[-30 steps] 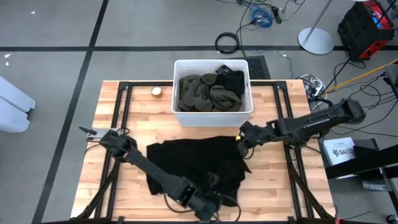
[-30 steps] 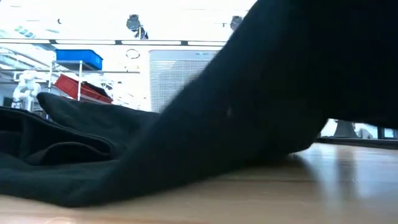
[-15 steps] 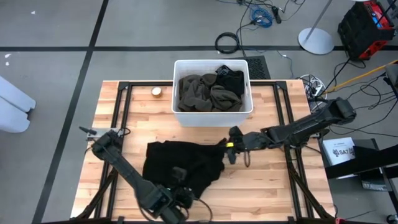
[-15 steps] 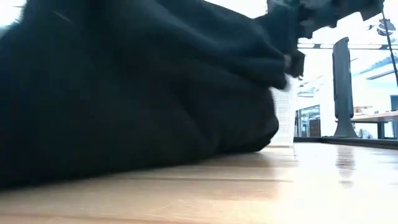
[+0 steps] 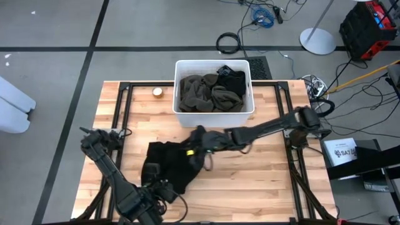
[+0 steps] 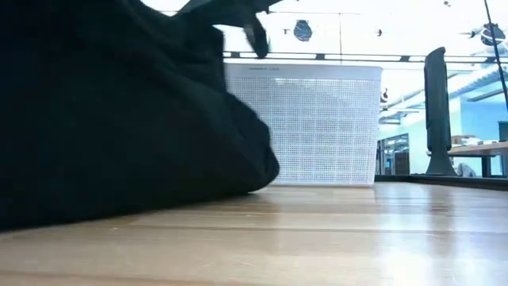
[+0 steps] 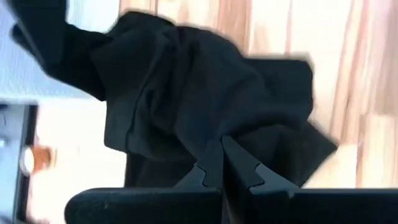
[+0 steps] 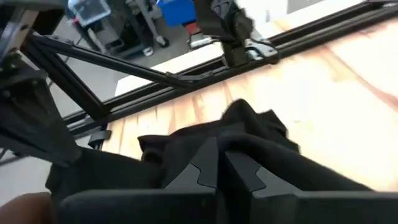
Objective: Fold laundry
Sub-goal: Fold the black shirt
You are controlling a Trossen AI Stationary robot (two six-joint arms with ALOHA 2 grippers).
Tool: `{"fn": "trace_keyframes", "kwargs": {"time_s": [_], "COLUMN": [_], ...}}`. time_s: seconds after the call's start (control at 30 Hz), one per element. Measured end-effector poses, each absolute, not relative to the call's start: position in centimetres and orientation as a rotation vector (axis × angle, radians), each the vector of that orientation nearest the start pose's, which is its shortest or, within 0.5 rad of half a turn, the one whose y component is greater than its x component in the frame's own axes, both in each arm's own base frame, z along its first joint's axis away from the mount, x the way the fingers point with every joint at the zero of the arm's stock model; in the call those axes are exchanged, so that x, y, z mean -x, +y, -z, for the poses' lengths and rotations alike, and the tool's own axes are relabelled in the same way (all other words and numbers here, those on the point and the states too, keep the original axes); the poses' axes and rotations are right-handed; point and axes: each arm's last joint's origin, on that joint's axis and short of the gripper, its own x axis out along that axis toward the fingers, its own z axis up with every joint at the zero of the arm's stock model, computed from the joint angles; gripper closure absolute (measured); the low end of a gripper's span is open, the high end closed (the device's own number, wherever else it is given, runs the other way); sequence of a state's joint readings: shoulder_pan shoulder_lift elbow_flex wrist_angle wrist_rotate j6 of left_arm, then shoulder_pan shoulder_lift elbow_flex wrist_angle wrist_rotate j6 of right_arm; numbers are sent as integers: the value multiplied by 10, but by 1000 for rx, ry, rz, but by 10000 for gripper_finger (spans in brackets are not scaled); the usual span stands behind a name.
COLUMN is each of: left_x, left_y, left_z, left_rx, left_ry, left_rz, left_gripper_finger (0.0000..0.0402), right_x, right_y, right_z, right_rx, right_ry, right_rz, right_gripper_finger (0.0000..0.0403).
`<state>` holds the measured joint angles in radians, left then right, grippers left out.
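Pinching the black garment (image 5: 172,164), both clenched grippers, left (image 5: 164,189) and right (image 5: 195,149), leave bare table (image 5: 269,181) rightward.

White bin (image 5: 214,119) on wood table (image 5: 269,181), just beyond right claw. Small round tan object (image 5: 157,92) on table beside bin, well beyond left claw. Cable coil (image 5: 229,43), red-black case (image 5: 369,26) on floor, far past both claws.
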<state>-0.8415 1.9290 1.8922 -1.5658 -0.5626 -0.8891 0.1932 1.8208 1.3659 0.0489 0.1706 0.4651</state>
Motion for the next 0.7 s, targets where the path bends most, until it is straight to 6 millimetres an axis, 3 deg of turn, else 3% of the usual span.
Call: {"fn": "trace_keyframes", "kwargs": {"time_s": [0.17, 0.37, 0.7], "left_x": [-236, -217, -173], "left_y": [-251, -241, -227], "left_z": [-299, -287, -274], "left_rx": [-228, -154, -180], "left_ry": [1230, 1382, 1575], "left_rz": [-325, -325, -243], "left_gripper_finger": [402, 402, 402], "right_x": [-459, -496, -518], "right_y": [61, 27, 3], "right_z": [-262, -252, -236], "right_rx": [-376, -422, -444], "right_ry": [450, 479, 526], "right_rz": [16, -10, 2], "right_gripper_finger": [403, 403, 403]}}
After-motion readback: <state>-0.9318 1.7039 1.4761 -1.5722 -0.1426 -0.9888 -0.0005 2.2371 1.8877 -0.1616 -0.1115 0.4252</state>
